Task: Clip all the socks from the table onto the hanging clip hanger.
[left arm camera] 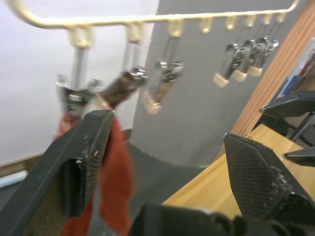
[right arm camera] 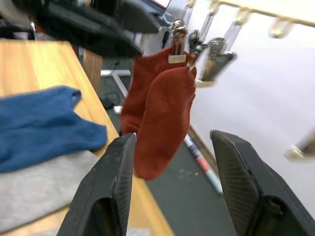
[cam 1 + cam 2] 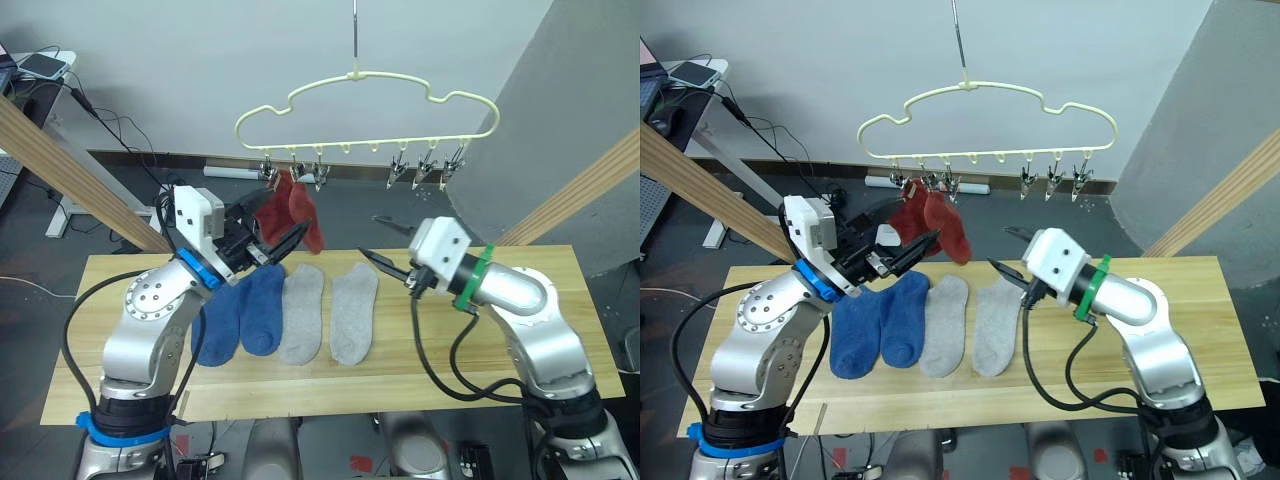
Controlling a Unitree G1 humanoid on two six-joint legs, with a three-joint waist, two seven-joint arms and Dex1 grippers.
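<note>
From the head views, two red socks [image 3: 300, 208] hang clipped at the left end of the hanger [image 3: 366, 115]; two blue socks [image 3: 242, 312] and two grey socks [image 3: 330, 312] lie side by side on the bench [image 3: 520, 345]. The left gripper [image 3: 268, 240] and right gripper [image 3: 385, 245] both hover spread and empty. The left wrist view is blurry, but the free clips [image 1: 241, 59] seem shut. In the right wrist view the socks look soft and limp: I'd pinch one at the cuff.
</note>
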